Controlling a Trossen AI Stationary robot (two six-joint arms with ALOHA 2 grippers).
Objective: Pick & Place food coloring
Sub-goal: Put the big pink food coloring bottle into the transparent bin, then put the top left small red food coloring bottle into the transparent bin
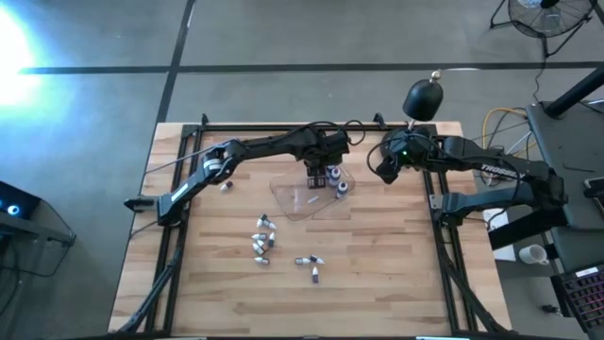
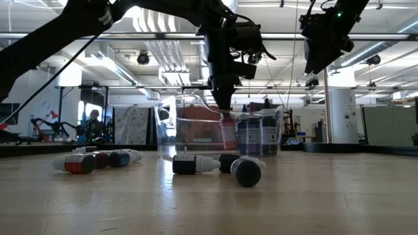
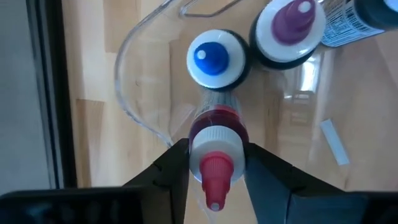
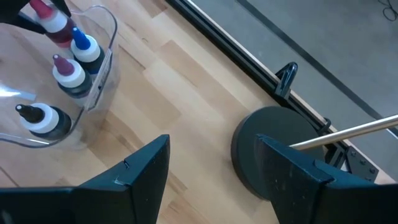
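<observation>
Red bottle (image 3: pixel 216 144) stands upright in the clear tray (image 1: pixel 294 201), left gripper (image 1: pixel 317 176) fingers flanking its white collar; can't tell whether they're clamped or slack. Three bottles stand beside it at the tray's 3 o'clock end. Loose bottles (image 1: pixel 263 237) lie at 6 o'clock. Right gripper (image 1: pixel 385 166) hovers open near the black lamp (image 1: pixel 423 97).

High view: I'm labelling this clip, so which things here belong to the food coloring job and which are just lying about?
Belong to the job:
- red bottle between the left tool fingers, over the clear tray
- bottles standing in the tray
- loose bottles lying on the table

Just lying about:
- black domed lamp
- right tool, open, waiting near the lamp
</observation>
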